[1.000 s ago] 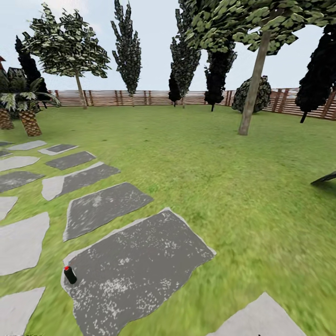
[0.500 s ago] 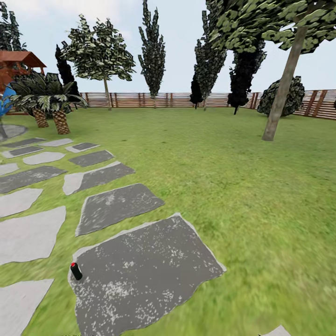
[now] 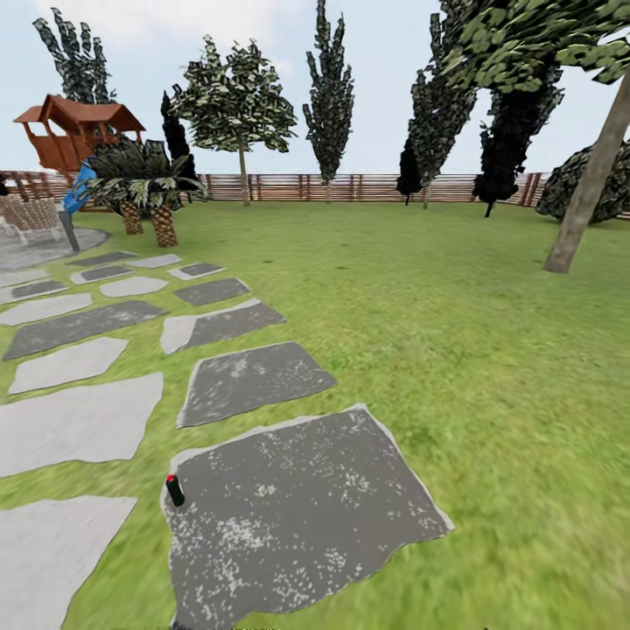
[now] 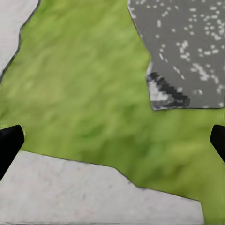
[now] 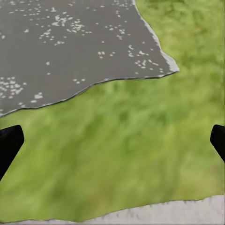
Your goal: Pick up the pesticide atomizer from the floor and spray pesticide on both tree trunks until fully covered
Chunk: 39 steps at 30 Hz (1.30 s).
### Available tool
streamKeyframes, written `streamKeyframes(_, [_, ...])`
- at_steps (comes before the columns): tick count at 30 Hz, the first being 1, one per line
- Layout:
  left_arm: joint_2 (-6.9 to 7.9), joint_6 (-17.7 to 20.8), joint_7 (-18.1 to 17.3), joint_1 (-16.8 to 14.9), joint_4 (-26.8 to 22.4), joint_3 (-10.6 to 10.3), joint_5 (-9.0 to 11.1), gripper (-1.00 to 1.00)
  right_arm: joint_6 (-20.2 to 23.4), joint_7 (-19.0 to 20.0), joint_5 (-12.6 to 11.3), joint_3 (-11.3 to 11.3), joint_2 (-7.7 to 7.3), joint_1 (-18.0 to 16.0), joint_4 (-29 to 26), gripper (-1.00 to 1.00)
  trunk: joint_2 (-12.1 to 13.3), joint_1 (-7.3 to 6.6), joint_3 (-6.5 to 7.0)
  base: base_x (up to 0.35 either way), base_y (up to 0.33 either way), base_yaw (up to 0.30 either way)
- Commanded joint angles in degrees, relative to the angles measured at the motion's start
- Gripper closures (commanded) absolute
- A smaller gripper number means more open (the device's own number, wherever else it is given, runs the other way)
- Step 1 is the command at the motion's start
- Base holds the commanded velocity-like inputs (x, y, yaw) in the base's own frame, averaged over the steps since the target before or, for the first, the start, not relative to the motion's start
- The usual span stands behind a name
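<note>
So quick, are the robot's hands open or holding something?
Left gripper: open, holding nothing.
Right gripper: open, holding nothing.

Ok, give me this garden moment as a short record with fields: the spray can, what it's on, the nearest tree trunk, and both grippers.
atomizer: small dark can with red cap, upright
standing on: left edge of the big dark paving slab, beside grass
nearest trunk: leaning grey-brown trunk, far right on the lawn
left gripper: fingers spread wide, empty, over grass
right gripper: fingers spread wide, empty, over grass
</note>
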Motion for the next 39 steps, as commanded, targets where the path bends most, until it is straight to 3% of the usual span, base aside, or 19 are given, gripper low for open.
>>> streamKeyframes(1, [0.00, -0.24, -0.08, -0.04, 0.06, -0.09, 0.58, -1.00, -0.17, 0.08, 0.01, 0.00, -0.03, -0.01, 0.02, -1.00, -0.02, -0.01, -0.05, 0.005, 0.000, 0.278])
streamKeyframes(16, [0.00, -0.24, 0.00, -0.04, 0.06, -0.09, 0.60, -1.00, -0.17, 0.08, 0.01, -0.01, -0.04, -0.01, -0.01, -1.00, -0.02, -0.01, -0.05, 0.187, -0.128, 0.279])
streamKeyframes(39, [0.00, -0.24, 0.04, -0.04, 0.06, -0.09, 0.60, -1.00, -0.17, 0.08, 0.01, 0.01, -0.04, -0.01, -0.07, -1.00, -0.02, -0.01, -0.05, 0.159, -0.272, 0.279])
